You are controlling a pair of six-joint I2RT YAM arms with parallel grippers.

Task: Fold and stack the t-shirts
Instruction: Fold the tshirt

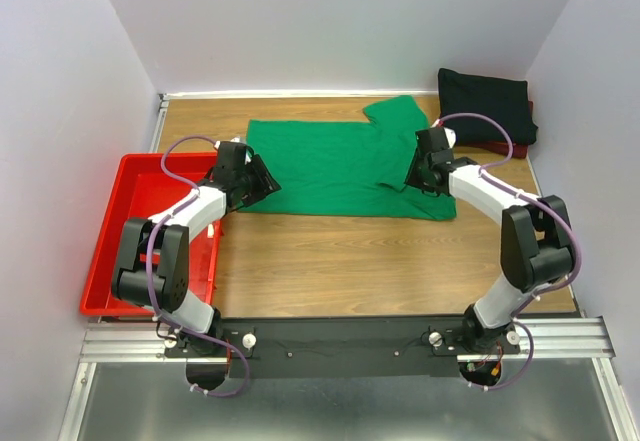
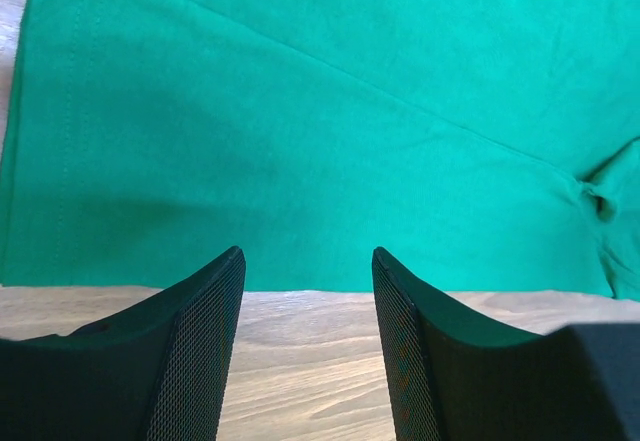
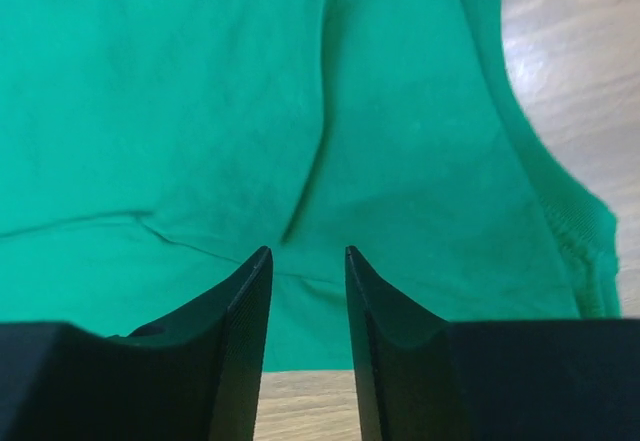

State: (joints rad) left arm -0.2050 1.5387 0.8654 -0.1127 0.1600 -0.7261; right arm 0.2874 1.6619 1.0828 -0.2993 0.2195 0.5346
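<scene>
The bright green t-shirt (image 1: 340, 166) lies spread flat on the wooden table, one sleeve toward the back. It fills the left wrist view (image 2: 320, 111) and the right wrist view (image 3: 300, 111). My left gripper (image 1: 262, 179) is open and empty at the shirt's left near edge (image 2: 308, 253), its tips over the cloth just inside the hem. My right gripper (image 1: 418, 173) is open and empty over the shirt's right near part (image 3: 307, 251). The black t-shirt (image 1: 485, 101) lies folded at the back right on the dark red t-shirt (image 1: 515, 149), of which only an edge shows.
A red plastic tray (image 1: 110, 221) stands at the left edge of the table, next to the left arm. White walls close in the table at the back and on both sides. Bare wood (image 1: 360, 261) lies between the green shirt and the arm bases.
</scene>
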